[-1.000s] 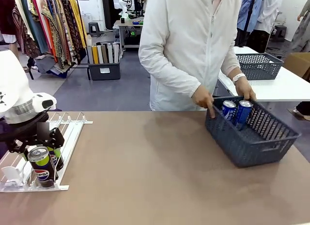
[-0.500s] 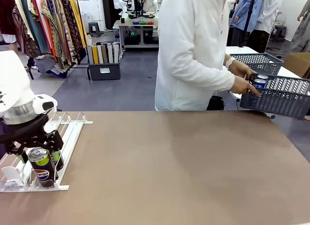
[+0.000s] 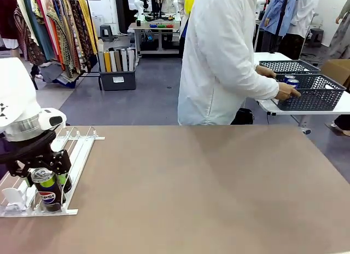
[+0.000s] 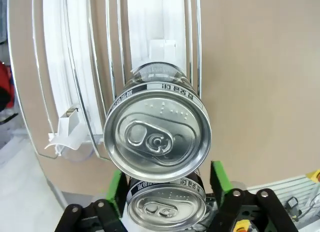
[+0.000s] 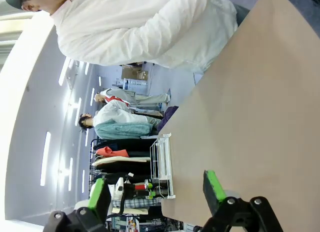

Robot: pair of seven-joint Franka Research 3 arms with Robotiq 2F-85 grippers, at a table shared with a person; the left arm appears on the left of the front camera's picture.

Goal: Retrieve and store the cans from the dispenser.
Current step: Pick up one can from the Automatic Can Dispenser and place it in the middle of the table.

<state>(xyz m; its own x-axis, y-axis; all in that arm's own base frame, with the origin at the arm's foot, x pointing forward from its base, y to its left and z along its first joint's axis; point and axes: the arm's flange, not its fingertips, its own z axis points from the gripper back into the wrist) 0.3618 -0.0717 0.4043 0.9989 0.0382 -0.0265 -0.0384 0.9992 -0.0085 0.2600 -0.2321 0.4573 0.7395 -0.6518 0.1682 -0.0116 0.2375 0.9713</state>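
Two black Pepsi cans with lime-green bands stand one behind the other in the right lane of the white dispenser (image 3: 76,150) at the table's left. My left gripper (image 3: 54,169) is down over them. In the left wrist view its green pads (image 4: 118,186) flank the nearer can (image 4: 165,212) with a sliver of gap, jaws open. The other can (image 4: 157,137) stands just beyond, against a white pusher tab (image 4: 162,46). My right gripper (image 5: 155,202) is open over bare table with nothing between its fingers. Blue cans (image 3: 290,80) sit in a dark basket (image 3: 314,95).
A person in a white jacket (image 3: 224,62) stands at the far side, turned right, both hands on the dark basket on a white side table (image 3: 342,107). A second dark basket (image 3: 284,65) lies behind it. Brown tabletop (image 3: 191,183) spreads right of the dispenser.
The person lifted the basket with the blue cans off the brown table and set it on the white side table at right. My left gripper shifted slightly over the Pepsi cans.
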